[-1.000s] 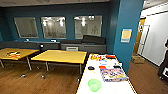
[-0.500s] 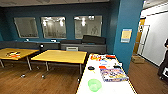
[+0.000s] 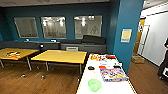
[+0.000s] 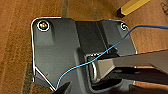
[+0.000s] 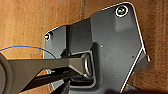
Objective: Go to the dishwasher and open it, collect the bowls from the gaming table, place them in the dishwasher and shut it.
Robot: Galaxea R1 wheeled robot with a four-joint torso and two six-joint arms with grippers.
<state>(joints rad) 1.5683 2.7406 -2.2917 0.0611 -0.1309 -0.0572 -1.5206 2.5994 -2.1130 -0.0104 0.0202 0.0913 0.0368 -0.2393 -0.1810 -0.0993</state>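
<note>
Ahead at twelve o'clock, your green bowl (image 3: 94,84) sits on the white surface (image 3: 112,86), near its close end, beside a colourful box (image 3: 113,74). You cannot tell either claw's state.

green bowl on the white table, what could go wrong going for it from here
The green bowl sits close to the near end of the white table, so a clumsy reach might push it off. A board-game box lies right beside it and could get nudged. A black object stands at the right, near the driving path.
</note>
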